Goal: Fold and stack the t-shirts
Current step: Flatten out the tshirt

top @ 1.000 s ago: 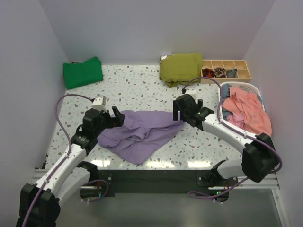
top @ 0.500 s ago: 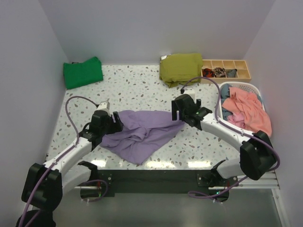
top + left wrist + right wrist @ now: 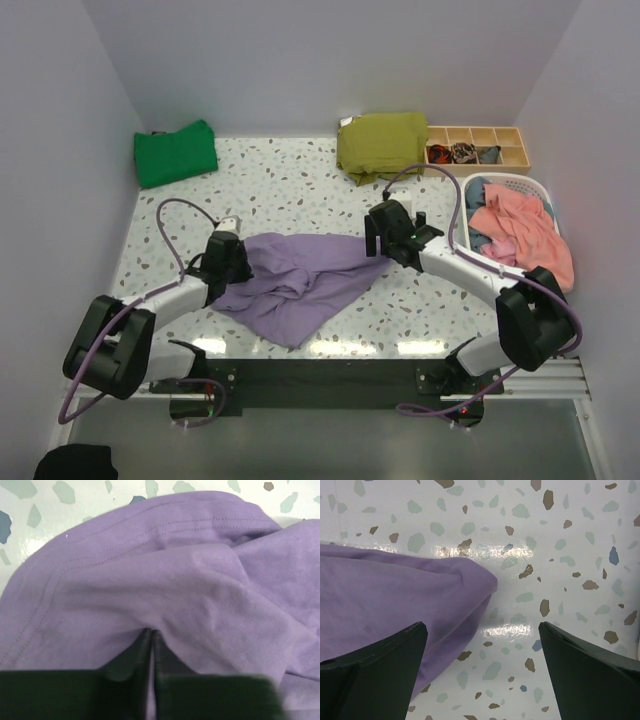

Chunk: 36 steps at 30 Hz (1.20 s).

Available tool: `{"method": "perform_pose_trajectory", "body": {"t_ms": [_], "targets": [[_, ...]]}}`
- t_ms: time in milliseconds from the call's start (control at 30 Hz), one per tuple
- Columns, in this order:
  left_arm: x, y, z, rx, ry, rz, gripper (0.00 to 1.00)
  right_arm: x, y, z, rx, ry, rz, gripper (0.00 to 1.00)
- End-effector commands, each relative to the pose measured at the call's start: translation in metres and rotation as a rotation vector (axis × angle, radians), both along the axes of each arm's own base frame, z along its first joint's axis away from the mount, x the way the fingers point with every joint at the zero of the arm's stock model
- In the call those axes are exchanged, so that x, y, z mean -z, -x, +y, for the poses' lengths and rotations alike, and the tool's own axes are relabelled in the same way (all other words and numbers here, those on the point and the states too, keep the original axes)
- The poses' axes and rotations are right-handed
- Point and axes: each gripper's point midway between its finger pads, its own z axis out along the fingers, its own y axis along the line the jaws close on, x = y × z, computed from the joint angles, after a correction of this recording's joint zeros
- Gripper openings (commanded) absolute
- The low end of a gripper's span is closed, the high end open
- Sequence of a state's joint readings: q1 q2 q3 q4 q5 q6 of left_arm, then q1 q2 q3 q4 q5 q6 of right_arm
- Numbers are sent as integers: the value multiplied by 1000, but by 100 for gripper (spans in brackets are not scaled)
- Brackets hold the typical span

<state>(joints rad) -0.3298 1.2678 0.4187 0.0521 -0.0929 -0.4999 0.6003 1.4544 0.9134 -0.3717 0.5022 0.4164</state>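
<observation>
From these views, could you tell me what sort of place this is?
Probably a lab cell for laundry folding: a lavender t-shirt crumpled on a walled speckled table, a laundry basket, a folded green t-shirt.

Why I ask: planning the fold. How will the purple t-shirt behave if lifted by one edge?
Probably floppy: the purple t-shirt lies crumpled in soft folds, so it should drape from the left tool pinching it. Likely light for its size: thin cloth with fine stitched hems. Pushed, it would probably bunch rather than slide.
</observation>
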Motion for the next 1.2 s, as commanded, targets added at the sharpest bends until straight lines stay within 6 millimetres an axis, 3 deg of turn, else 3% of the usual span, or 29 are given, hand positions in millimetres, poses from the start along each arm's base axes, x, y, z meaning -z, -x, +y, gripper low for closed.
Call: {"method": "perform_pose_trajectory", "body": {"t_ms": [0, 133, 333, 367, 400, 433, 600, 633, 667, 867, 1167], "targets": [[-22, -30, -3, -24, 3, -110, 0, -6, -8, -6, 18, -2, -38, 99], [-34, -40, -3, -6, -21, -144, 0, -6, -8, -10, 25, -3, -38, 99], [-108, -71, 4, -38, -68, -318, 0, -6, -8, -10, 25, -22, -35, 99], [-112, -71, 5, -41, -76, -317, 0, -6, -8, -9, 23, -27, -35, 99], [-115, -73, 6, -47, -81, -316, 12, -6, -9, -9, 24, -33, -35, 99], [-119, -77, 6, -56, -82, -324, 38, -5, -9, -7, 20, -37, -32, 99], [-99, -82, 2, -40, -92, -274, 39, -2, -11, -7, 18, -30, -21, 99], [-91, -83, 0, -35, -93, -248, 51, -2, -11, -8, 18, -25, -18, 99], [-85, -82, 0, -34, -93, -229, 54, -3, -11, -8, 20, -25, -21, 99], [-62, -70, -8, -1, -58, -172, 63, -2, -10, -13, 32, -16, -19, 99], [-33, -61, -15, 35, -37, -97, 58, 6, -11, -14, 34, -7, 7, 99]]}}
